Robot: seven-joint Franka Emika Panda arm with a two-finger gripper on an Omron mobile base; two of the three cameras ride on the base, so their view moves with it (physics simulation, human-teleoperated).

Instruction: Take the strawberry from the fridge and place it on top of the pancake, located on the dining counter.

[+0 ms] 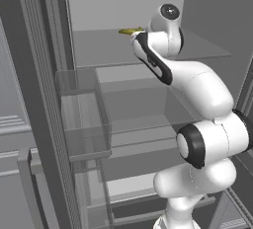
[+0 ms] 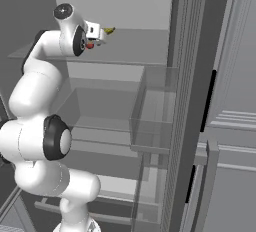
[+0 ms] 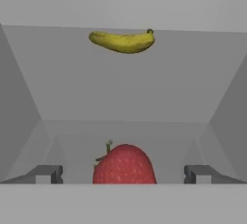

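Red strawberry (image 3: 124,165) and banana (image 3: 123,41) on fridge (image 3: 125,88) shelf

Strawberry (image 3: 124,165) dimpled, matt; fridge shelf (image 3: 144,88) smooth, glassy.
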